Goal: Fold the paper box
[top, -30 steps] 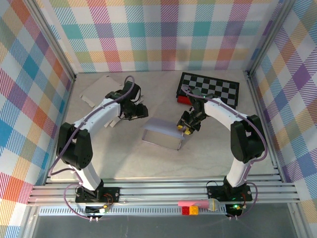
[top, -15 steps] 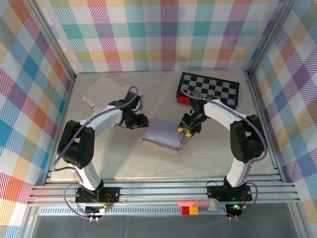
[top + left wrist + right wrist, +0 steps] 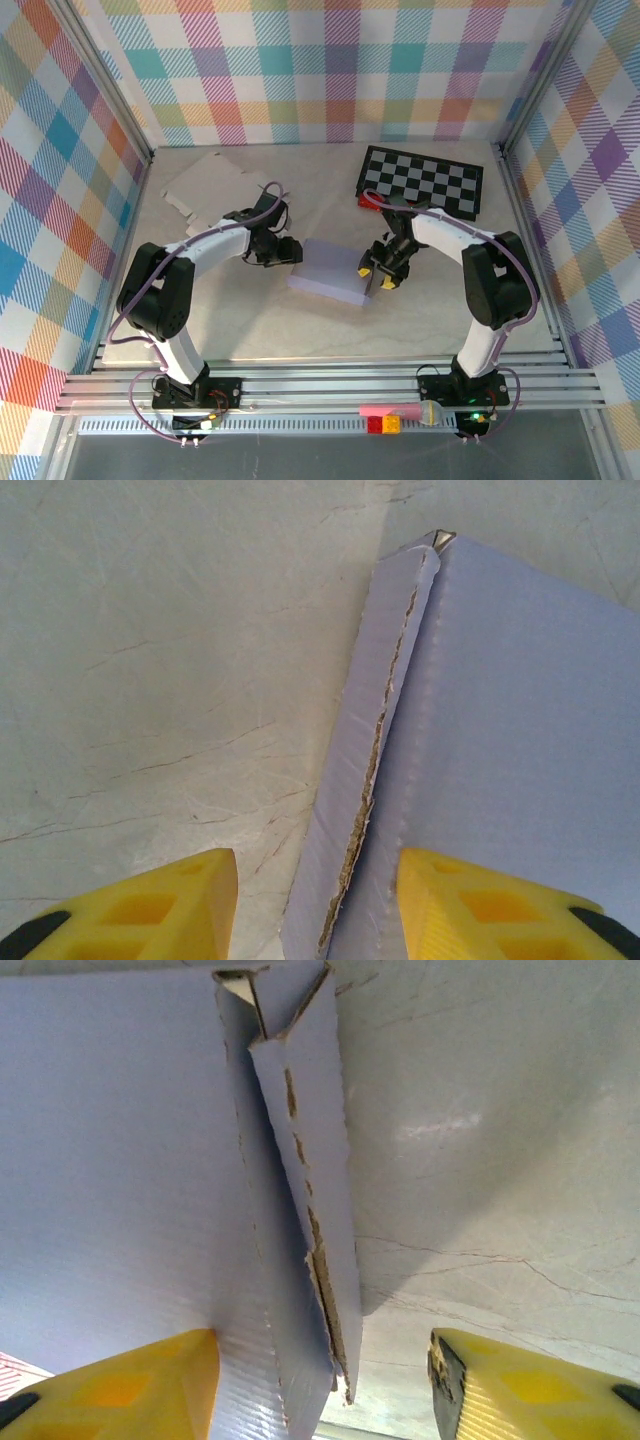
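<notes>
Paper box (image 3: pixel 328 272): one, standing formed as a shallow box, lid down, mid-table, between the two arms. Lavender-white corrugated card, so probably light, stiff across the panels, bending readily only along the scored creases. Raw edges look ragged and would likely tear or crush under a hard pinch. The surface is smooth, so it may skate on the table (image 3: pixel 260 330) if pushed from one side. Best hold is probably the narrow side flaps, one at each end, pinched across their thickness near a crease.

Left gripper (image 3: pixel 287 250): one, at the box's left end. In the left wrist view its jaws (image 3: pixel 315 865) stand apart, straddling the folded edge flap, clamping nothing.

Right gripper (image 3: pixel 377 272): one, at the box's right end. In the right wrist view its jaws (image 3: pixel 320 1350) are spread either side of the upstanding flap, released, nothing held.

Checkerboard (image 3: pixel 422 180): one, back right, well apart from the box. A small red item (image 3: pixel 370 201) sits at its near-left corner.

Flat cardboard (image 3: pixel 203 180): back left; can't tell whether it is one sheet or more.
</notes>
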